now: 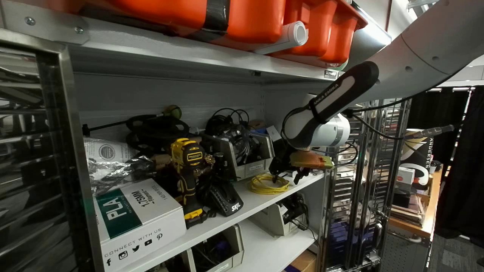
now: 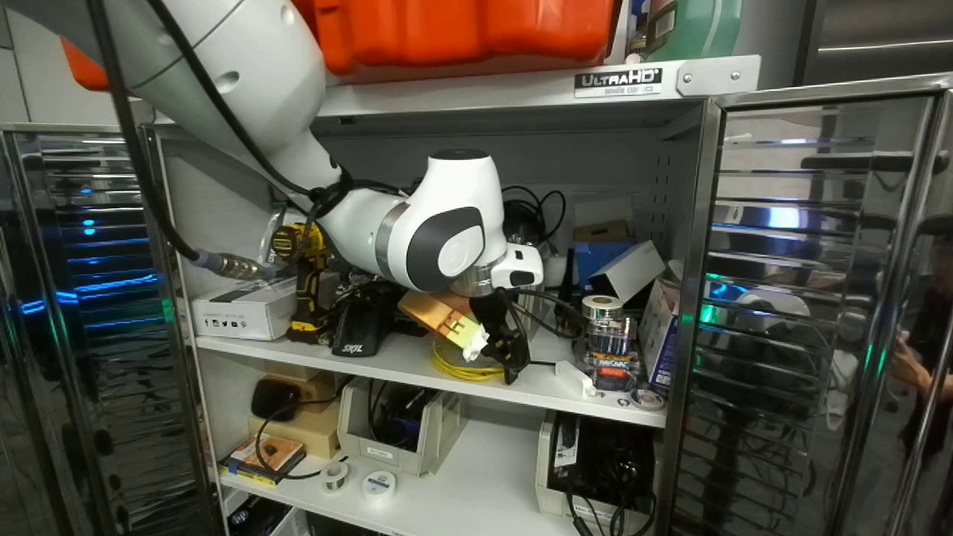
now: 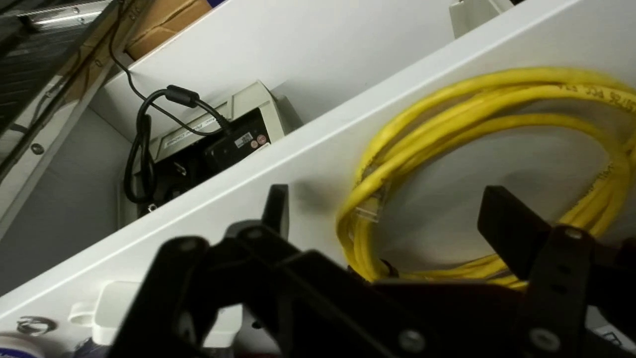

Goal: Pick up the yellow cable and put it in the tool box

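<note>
White-walled metal cabinet (image 2: 461, 95): shiny louvred doors (image 2: 804, 246) stand open in both exterior views.
White-and-black jointed robot arm (image 2: 354, 227): reaches in through the cabinet's open front.
Flat white desk (image 1: 247, 198): runs across the inside of the cabinet.
Orange plastic tubs (image 2: 476, 33): on top of the cabinet, well above the desk.
White cardboard PLA box with a green panel (image 1: 140, 215): left end of the desk, both exterior views.
Beige plastic bin (image 1: 255, 168): toward the back of the desk, heaped with black cables (image 1: 244, 145).
Yellow-and-black power drill (image 1: 186, 181): upright on the desk, just beside the box.
Black wedge-shaped SKIL unit (image 1: 223, 198): just beside the drill.
Black two-fingered tool (image 3: 385, 199): fingers (image 3: 276, 209) spread wide, grip empty. Wrist view: left finger over bare desk outside the coil, right finger over its open middle.
Coiled yellow cable (image 1: 266, 187): task item; lies flat on the desk near the front edge, in front of the bin, beneath the tool. Wrist view: one side of the coil shows between the fingers; contact, cannot tell.
Clear pack with a red band (image 2: 612, 353): toward the right end of the desk in an exterior view.
Small white plastic block (image 3: 115, 311): on the desk, between tool and pack.
Clear plastic plug (image 3: 368, 213): at the coil's left side, wrist view.
</note>
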Robot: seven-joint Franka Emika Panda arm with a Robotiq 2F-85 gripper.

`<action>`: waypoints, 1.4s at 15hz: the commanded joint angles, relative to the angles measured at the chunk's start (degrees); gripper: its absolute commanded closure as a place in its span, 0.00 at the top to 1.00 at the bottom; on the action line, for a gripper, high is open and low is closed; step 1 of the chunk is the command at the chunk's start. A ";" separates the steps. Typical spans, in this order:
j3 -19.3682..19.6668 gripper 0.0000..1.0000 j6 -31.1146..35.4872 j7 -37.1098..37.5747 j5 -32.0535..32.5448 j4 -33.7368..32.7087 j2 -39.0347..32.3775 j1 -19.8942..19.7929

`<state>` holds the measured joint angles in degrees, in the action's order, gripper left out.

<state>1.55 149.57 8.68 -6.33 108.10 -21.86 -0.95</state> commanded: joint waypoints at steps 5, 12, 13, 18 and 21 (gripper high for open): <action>1.12 0.34 -4.94 0.75 2.39 -1.86 -0.60 0.35; 0.76 0.11 -7.89 -0.26 1.57 2.31 3.00 -0.23; 0.70 0.11 -8.20 -0.48 1.47 3.32 3.86 -0.29; 1.36 0.12 -3.90 -0.32 3.59 15.74 13.22 0.23; 1.88 0.11 3.37 0.88 7.78 24.21 19.61 0.54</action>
<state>2.62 146.00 8.76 -2.07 122.24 -10.76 -1.04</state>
